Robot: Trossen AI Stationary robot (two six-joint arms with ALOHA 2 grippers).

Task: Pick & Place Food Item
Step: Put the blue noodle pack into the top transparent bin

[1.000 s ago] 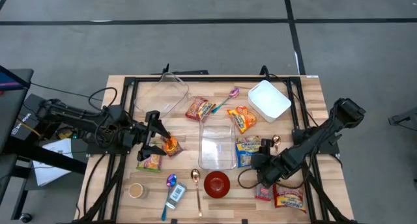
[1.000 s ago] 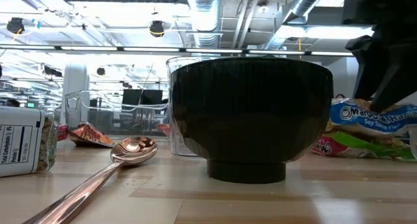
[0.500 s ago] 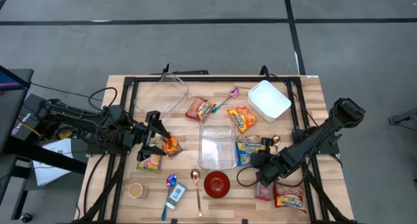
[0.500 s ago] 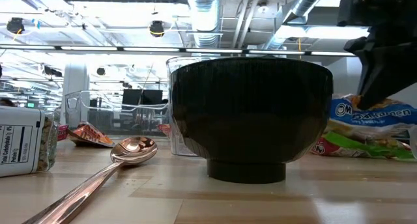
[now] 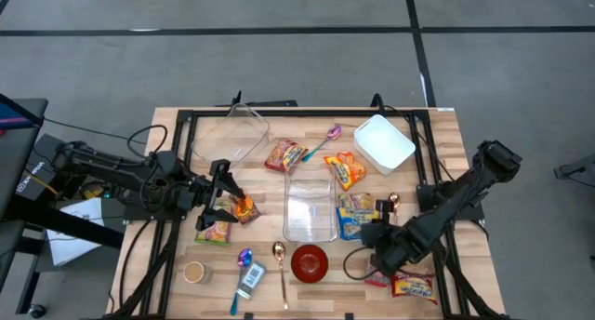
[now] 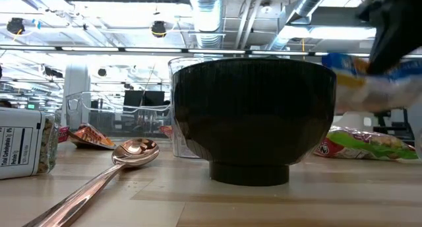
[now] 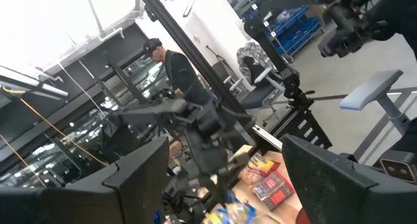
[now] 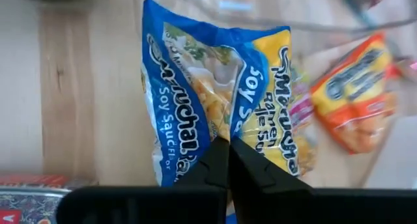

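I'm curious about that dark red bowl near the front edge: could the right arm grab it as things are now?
Probably not: the right end effector is already shut on the blue and yellow ramen packet, lifted beside the dark red bowl. It would likely have to put that down first.

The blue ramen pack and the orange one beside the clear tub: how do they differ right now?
The blue ramen pack is pinched in the right hand and hangs off the table; the orange pack lies flat on the wood, untouched. Blue and yellow wrapper against orange and yellow. Both are sealed noodle packs.
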